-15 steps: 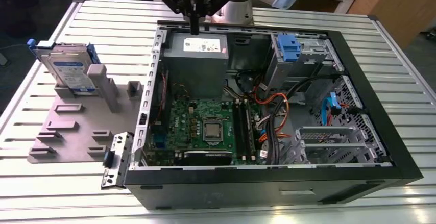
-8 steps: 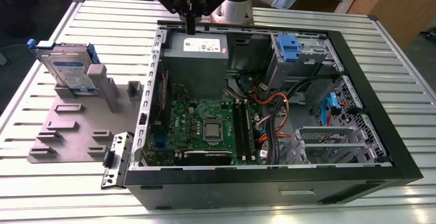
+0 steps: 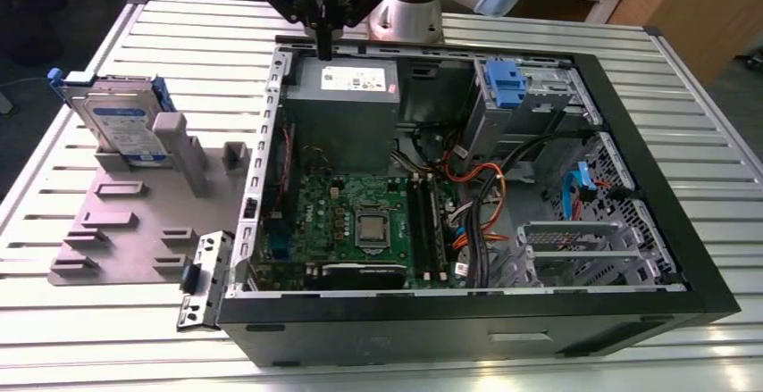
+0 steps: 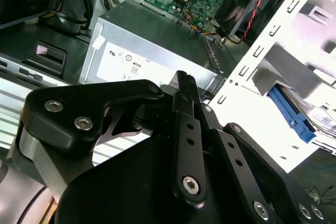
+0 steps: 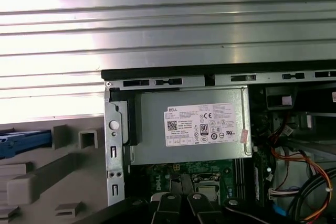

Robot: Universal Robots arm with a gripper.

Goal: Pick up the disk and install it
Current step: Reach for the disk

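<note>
Slatted table (image 3: 179,26); the gripper (image 3: 322,51), fingers together and empty, hangs over the power supply (image 3: 343,97). In the exterior view the disk (image 3: 123,124) stands upright in the grey fixture (image 3: 131,222) at the gripper's eight o'clock; best to spread the fingers wide and meet its faces squarely

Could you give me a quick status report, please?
Gripper shut, empty, above grey metal box with white sticker. Silver-grey blue-framed disk upright in grey holder, untouched. Case side wall between.

The end effector (image 3: 323,48) hangs over the power supply (image 3: 346,111); the disk (image 3: 120,129) stands upright in the grey fixture (image 3: 131,231).
</note>
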